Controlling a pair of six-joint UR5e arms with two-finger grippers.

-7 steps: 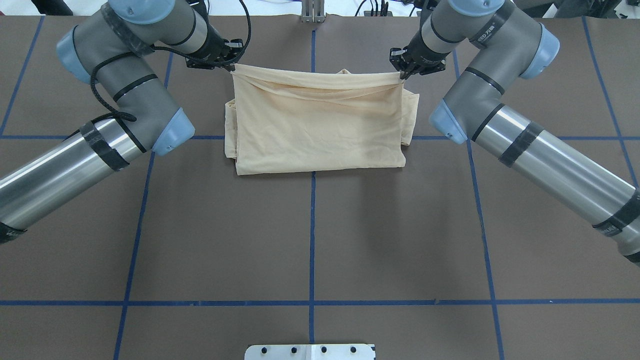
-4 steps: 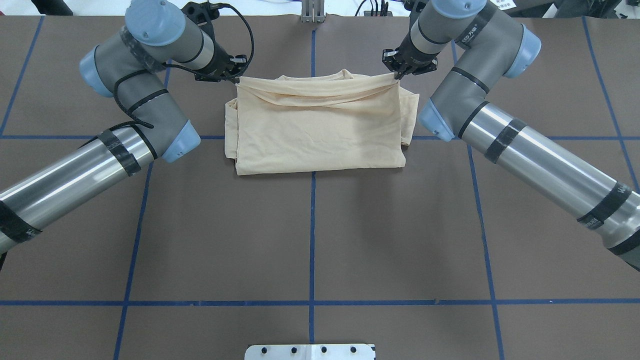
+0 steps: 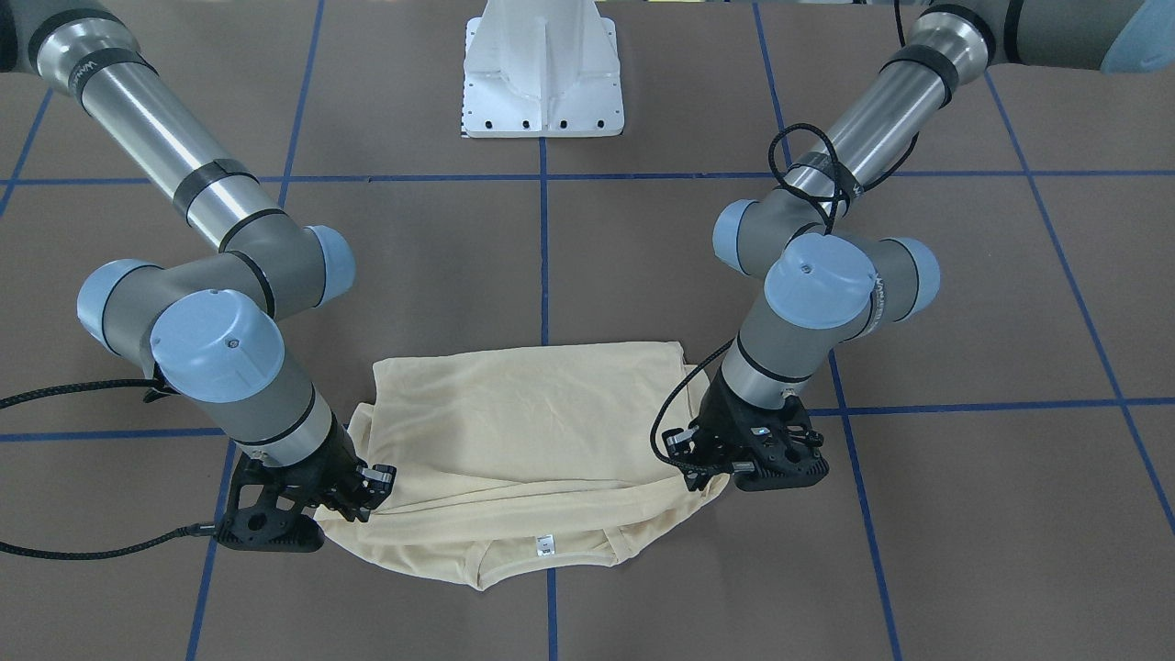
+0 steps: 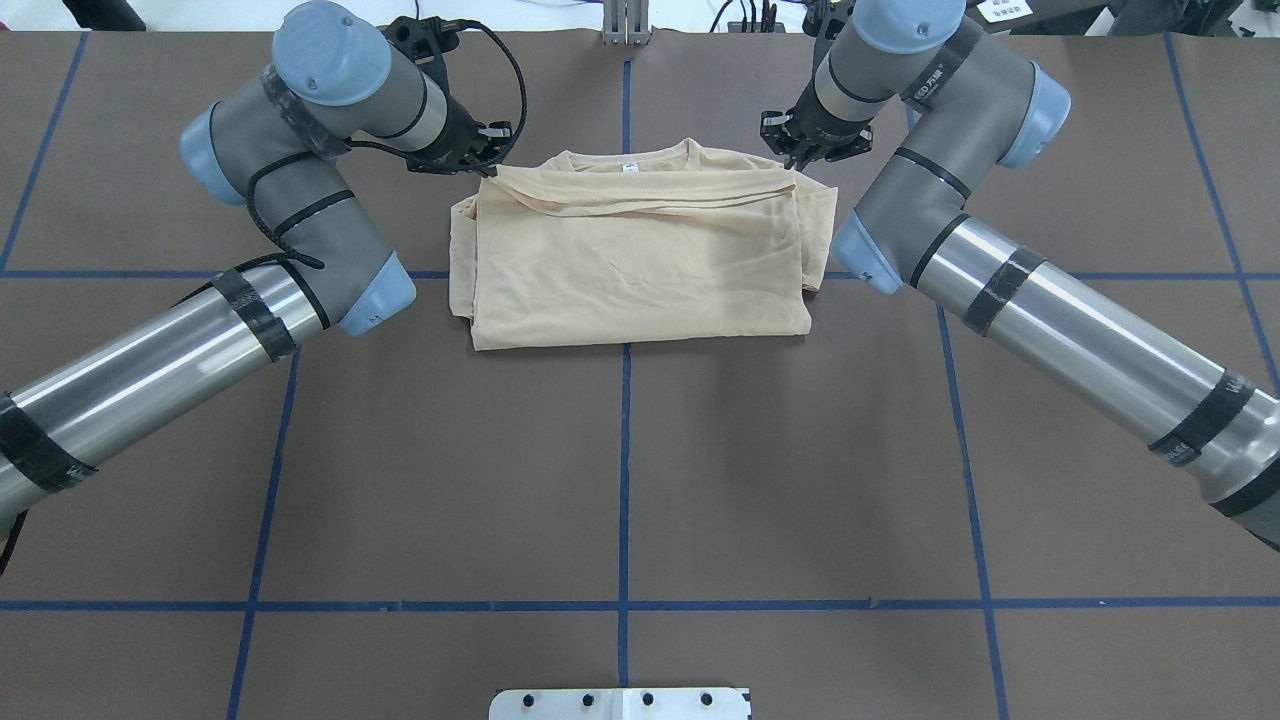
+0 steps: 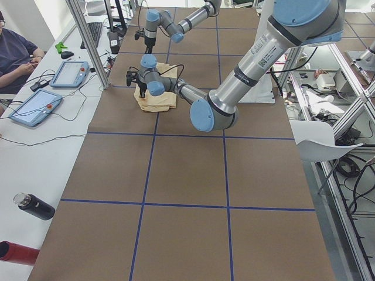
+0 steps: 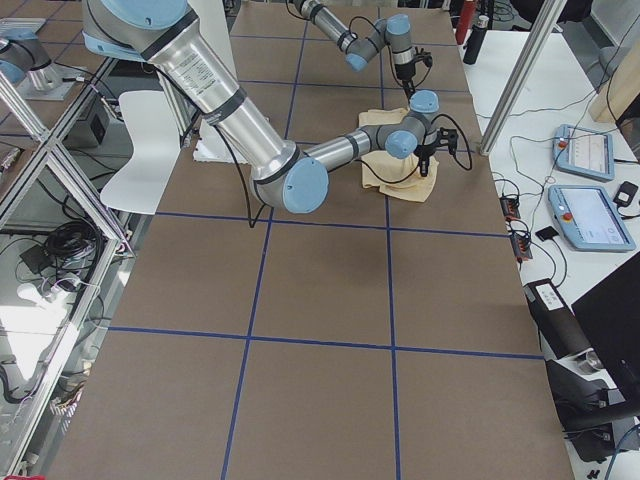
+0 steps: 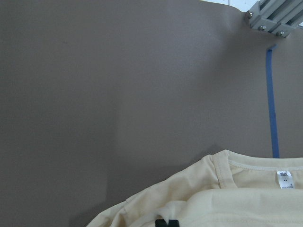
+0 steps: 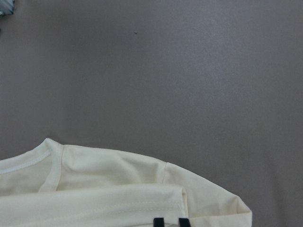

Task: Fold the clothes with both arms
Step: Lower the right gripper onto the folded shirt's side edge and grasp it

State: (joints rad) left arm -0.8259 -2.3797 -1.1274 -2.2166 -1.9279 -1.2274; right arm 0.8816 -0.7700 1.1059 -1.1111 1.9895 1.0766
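One pale cream T-shirt (image 4: pixel 640 270), two arms, two grippers. The shirt lies folded on the brown table (image 4: pixel 620 480) and spans the gap between the tools. The left gripper (image 4: pixel 487 165) is clamped on one end of the turned-over edge and the right gripper (image 4: pixel 795 155) has just let go of the other end, so that edge runs as a low band from one to the other. Most of the cloth lies on the robot's side of both grippers. The collar, with its single white neck label (image 4: pixel 630 167), lies just beyond them, about midway between the two.

The overhead view shows the left arm (image 4: pixel 290 200) and the right arm (image 4: pixel 940 190) bent in toward the shirt, though the wrists largely hide the fingers there. The front-facing view shows both black tools low at the cloth, and one white pedestal base (image 3: pixel 542 73) behind the arms.

Only the wrist cameras show the grip up close. In the left one, dark fingertips (image 7: pixel 166 222) sit close together on the fabric at the bottom edge, with the label off to one side. In the right one, two fingertips (image 8: pixel 158 221) stand slightly apart at the hem.

The exterior left view shows what lies past the gripper ends of the arms: one seated person (image 5: pixel 14 55), two tablets (image 5: pixel 70 73) and one black bottle (image 5: pixel 35 206)
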